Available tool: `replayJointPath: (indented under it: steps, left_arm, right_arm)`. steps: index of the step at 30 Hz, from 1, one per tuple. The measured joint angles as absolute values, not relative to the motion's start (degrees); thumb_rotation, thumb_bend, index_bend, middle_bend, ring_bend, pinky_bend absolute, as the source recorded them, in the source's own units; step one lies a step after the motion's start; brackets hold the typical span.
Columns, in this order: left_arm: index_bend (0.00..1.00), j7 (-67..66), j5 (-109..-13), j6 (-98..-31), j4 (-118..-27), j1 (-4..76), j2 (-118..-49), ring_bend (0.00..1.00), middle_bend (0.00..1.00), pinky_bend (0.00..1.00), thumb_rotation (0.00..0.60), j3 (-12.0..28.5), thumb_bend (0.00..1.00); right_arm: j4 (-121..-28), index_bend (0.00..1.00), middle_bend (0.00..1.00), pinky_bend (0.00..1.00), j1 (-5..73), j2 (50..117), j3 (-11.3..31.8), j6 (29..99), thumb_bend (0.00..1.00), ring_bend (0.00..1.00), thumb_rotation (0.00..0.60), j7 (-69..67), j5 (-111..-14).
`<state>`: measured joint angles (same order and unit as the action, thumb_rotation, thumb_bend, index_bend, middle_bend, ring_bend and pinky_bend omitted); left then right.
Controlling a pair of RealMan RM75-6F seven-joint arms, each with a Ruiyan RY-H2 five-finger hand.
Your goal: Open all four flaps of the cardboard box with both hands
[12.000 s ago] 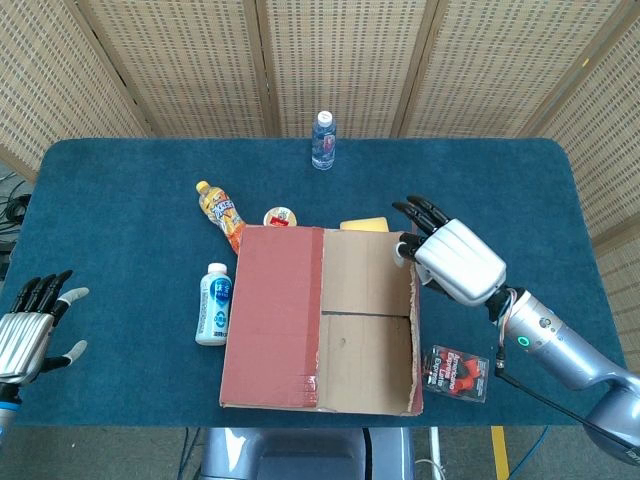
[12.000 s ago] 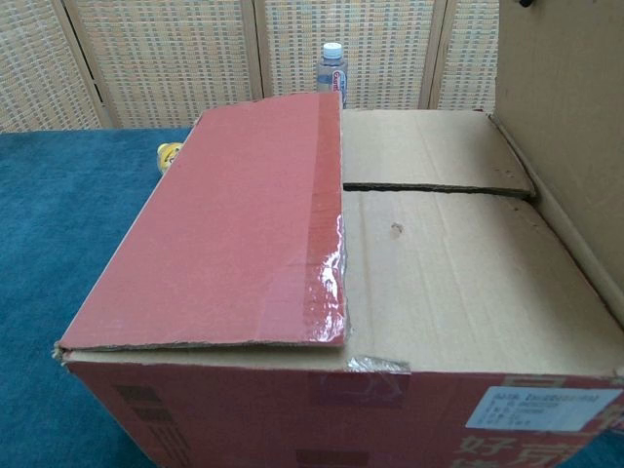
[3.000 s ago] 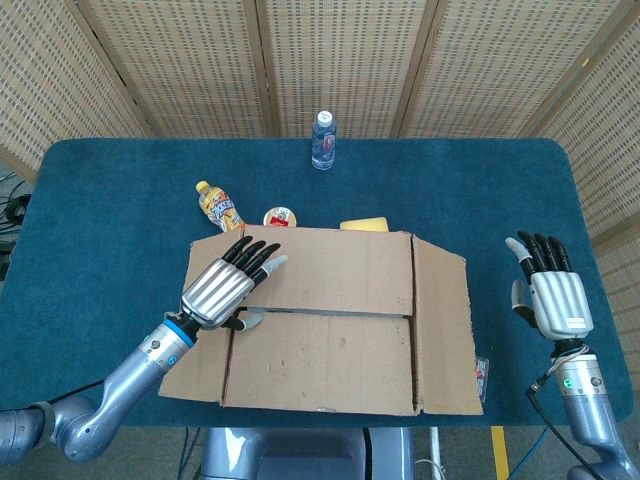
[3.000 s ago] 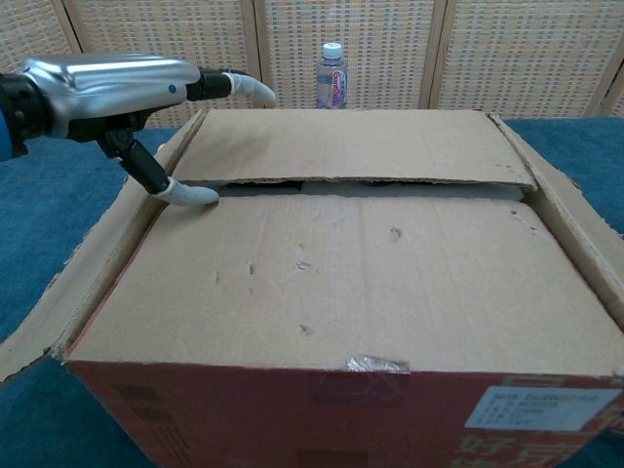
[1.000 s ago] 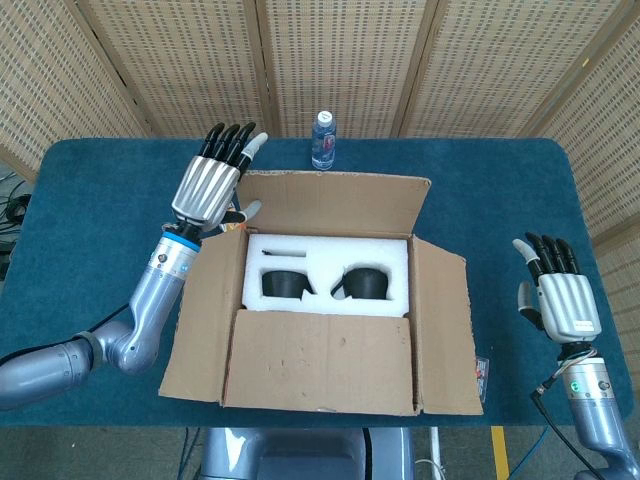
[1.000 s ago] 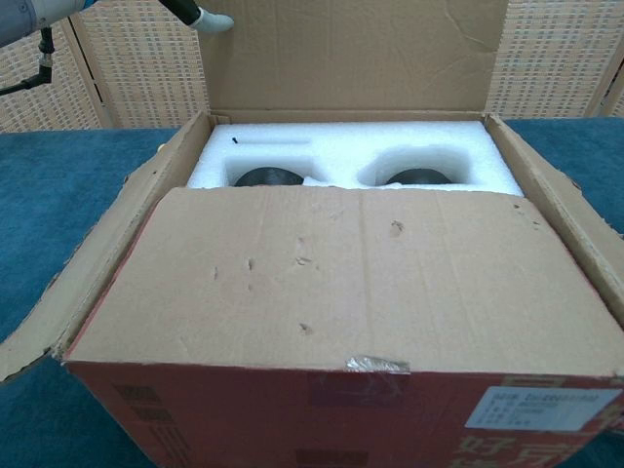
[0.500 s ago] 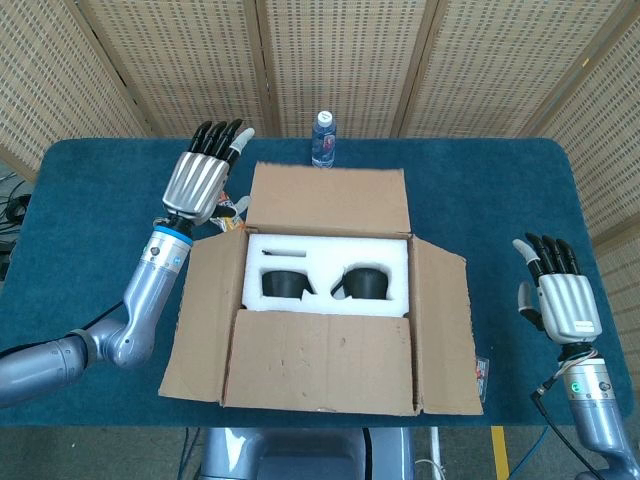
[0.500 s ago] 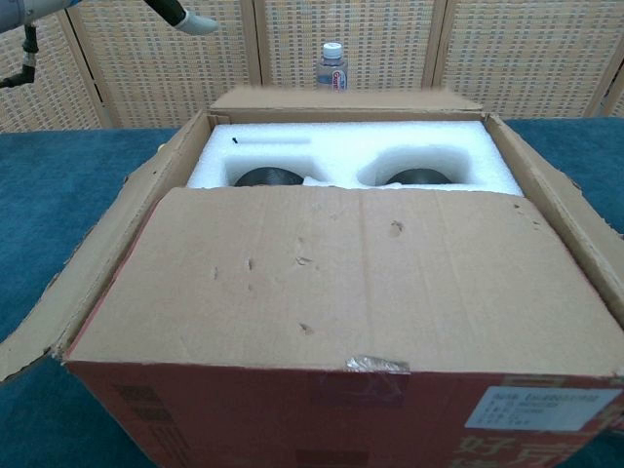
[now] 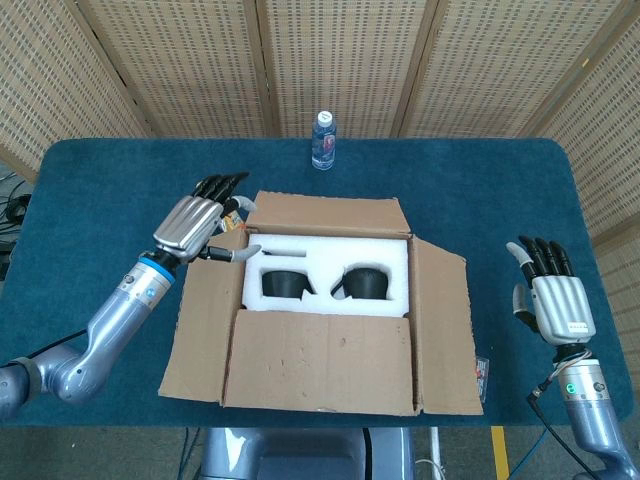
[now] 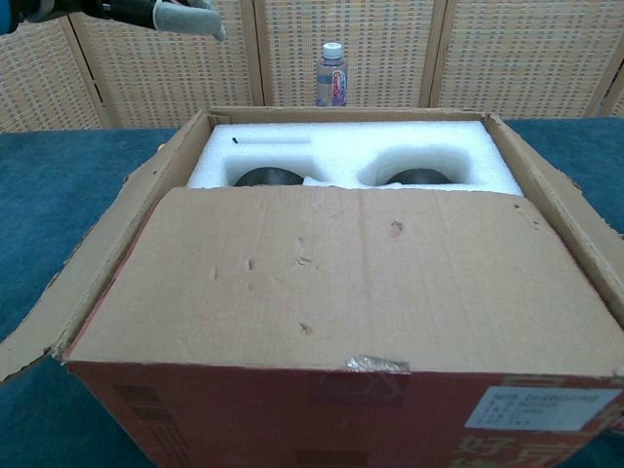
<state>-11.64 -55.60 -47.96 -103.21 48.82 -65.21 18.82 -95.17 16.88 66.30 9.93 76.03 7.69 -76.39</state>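
Near flap: brown cardboard box's point(image 9: 318, 330) front flap point(image 10: 341, 283) lies closed.
Fingers: my left hand point(image 9: 195, 228) and right hand point(image 9: 558, 300) spread, empty.
Risk: lifting carelessly might drag the white foam insert point(image 10: 341, 151).

1. this looked like a lab or test room.
2. woven wicker screens point(image 9: 330, 60) closed off the back.
3. a blue-carpeted table point(image 9: 100, 180) stood alone before them.

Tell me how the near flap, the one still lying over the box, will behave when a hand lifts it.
The near flap looks like stiff cardboard, so it should hinge up in one piece. It is broad and dented, so it may flex some. It probably feels light.
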Motion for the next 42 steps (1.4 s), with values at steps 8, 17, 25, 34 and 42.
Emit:
replayJointPath:
  steps: [8,17,25,34,42]
  left_arm:
    - [0.38,-4.6,-62.6,-43.2,-108.6,46.8,-61.3,0.00,0.00,0.00,0.119,16.0,0.24]
    - [0.38,-2.7,-69.1,-42.7,-111.0,46.0,-61.1,0.00,0.00,0.00,0.106,12.8,0.21]
    - [0.38,-4.4,-70.8,-44.3,-110.6,45.6,-63.7,0.00,0.00,0.00,0.098,10.1,0.18]
    - [0.38,-6.2,-71.0,-45.3,-110.7,45.7,-65.4,0.00,0.00,0.00,0.098,8.4,0.18]
    - [0.38,-8.4,-70.8,-44.9,-111.2,46.3,-65.1,0.00,0.00,0.00,0.097,7.4,0.17]
  right_arm:
    - [-95.2,0.12,0.08,0.01,16.8,66.5,9.8,76.0,0.72,0.00,0.600,7.8,-76.2]
    - [-95.2,0.12,0.08,0.01,16.4,66.3,9.7,76.4,0.72,0.00,0.600,7.3,-76.3]
    - [-94.7,0.12,0.08,0.01,16.0,66.2,9.6,76.5,0.72,0.00,0.600,6.4,-76.1]
    - [-94.2,0.12,0.08,0.01,15.8,66.1,9.6,76.4,0.72,0.00,0.600,5.6,-76.1]
    - [-93.7,0.12,0.08,0.01,15.7,66.2,9.6,76.4,0.72,0.00,0.600,4.9,-76.1]
